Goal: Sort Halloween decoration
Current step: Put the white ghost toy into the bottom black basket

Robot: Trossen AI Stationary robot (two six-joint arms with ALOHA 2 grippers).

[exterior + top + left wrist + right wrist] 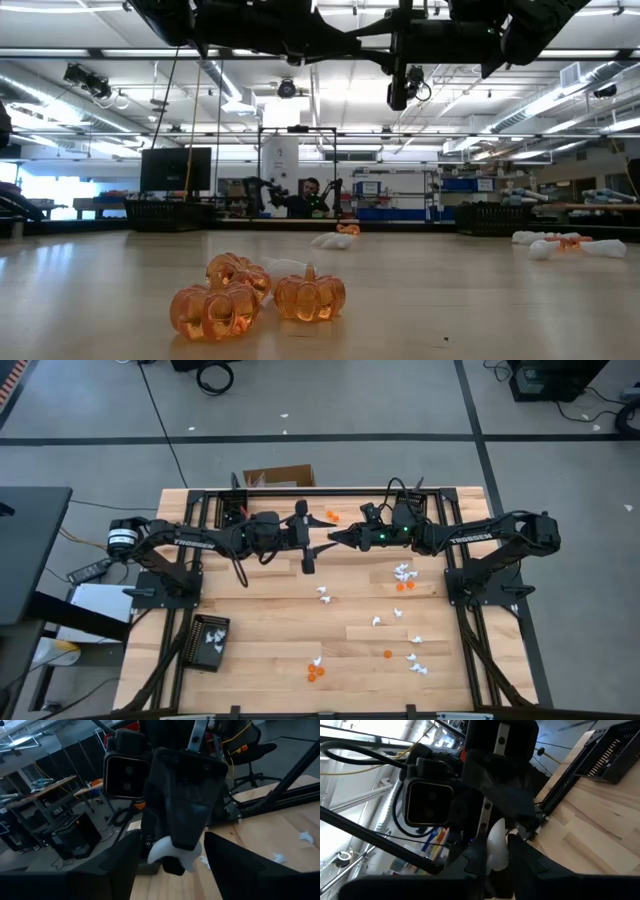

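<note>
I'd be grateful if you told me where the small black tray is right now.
In the high view the black tray sits near the table's front-left corner, below the left arm, holding a few white trinkets.

Light is being caught by glossy, translucent orange pumpkins (pixel 257 295); pale planked wood is being shown by the matt table (pixel 270 620).

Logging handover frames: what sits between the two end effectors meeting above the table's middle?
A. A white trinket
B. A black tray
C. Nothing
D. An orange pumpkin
A: the right wrist view shows a white trinket pinched by the right end effector, facing the left end effector.
</note>
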